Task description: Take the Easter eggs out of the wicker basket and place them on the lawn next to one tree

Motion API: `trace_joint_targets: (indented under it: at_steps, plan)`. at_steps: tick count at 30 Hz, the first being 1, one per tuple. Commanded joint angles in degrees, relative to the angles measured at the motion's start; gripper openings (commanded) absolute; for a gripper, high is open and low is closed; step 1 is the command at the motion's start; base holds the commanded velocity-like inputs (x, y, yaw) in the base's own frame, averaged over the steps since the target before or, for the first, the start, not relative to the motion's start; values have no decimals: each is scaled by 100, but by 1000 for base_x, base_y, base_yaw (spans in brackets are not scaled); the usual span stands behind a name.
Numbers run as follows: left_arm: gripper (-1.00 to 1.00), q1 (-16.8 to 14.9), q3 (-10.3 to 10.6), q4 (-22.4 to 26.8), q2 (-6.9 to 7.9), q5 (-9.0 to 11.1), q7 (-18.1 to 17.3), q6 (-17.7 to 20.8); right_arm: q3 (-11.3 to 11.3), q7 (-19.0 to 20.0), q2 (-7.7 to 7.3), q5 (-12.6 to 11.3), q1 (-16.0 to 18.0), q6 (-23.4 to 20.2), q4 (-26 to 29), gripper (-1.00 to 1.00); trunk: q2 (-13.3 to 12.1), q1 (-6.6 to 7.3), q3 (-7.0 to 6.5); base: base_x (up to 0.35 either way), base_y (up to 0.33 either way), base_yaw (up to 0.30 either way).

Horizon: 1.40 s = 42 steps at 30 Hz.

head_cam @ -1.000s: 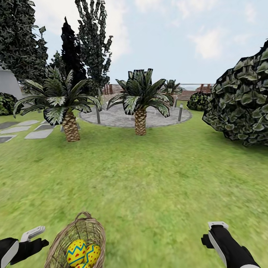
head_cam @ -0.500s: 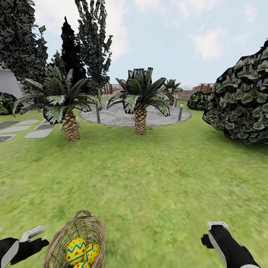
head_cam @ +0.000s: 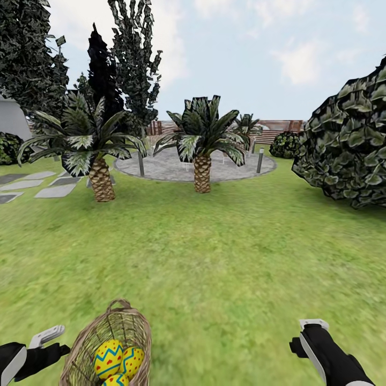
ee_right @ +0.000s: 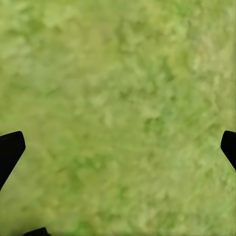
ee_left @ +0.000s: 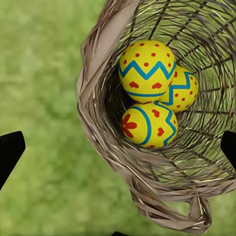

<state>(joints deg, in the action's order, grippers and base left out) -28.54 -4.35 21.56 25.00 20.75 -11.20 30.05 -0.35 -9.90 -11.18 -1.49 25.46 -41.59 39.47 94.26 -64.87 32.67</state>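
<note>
A wide stretch of lawn (head_cam: pixel 225 257) is seen from the head view, with the wicker basket (head_cam: pixel 91 343) standing on the grass at the lower left, just beside the left gripper (head_cam: pixel 45 343). Three Easter eggs (head_cam: pixel 109 358) are seen lying together at the bottom of the basket, touching one another. In the left wrist view the basket (ee_left: pixel 98 98) is looked into from above, and the eggs (ee_left: pixel 146 71) are shown stacked close, one resting partly on the other two. The left gripper's fingers (ee_left: pixel 10 152) are spread wide at the two edges of that view, apart from the basket, and nothing is held between them. The right gripper (head_cam: pixel 308 335) is seen at the lower right of the head view, well apart from the basket; its fingers (ee_right: pixel 10 150) are likewise spread wide over bare grass (ee_right: pixel 118 108), and nothing is held. Farther off, two palm trees (head_cam: pixel 202 145) are seen near a round paved area (head_cam: pixel 171 166), a large dark bush (head_cam: pixel 348 145) at the right, and grey stepping slabs (head_cam: pixel 53 190) at the left.
</note>
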Motion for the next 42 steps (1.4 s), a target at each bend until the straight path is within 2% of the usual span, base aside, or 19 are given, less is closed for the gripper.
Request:
trace_joint_targets:
  at_steps: [1,42]
  plan:
    - [100,-2,-39,6,-3,8,-14,44,-1,-21,1,-16,2,-25,8,100,45,-22,25,0,0,0]
    - [100,-2,-43,5,9,8,-14,44,-1,-20,5,-17,2,-16,-19,100,1689,-923,761,0,0,0]
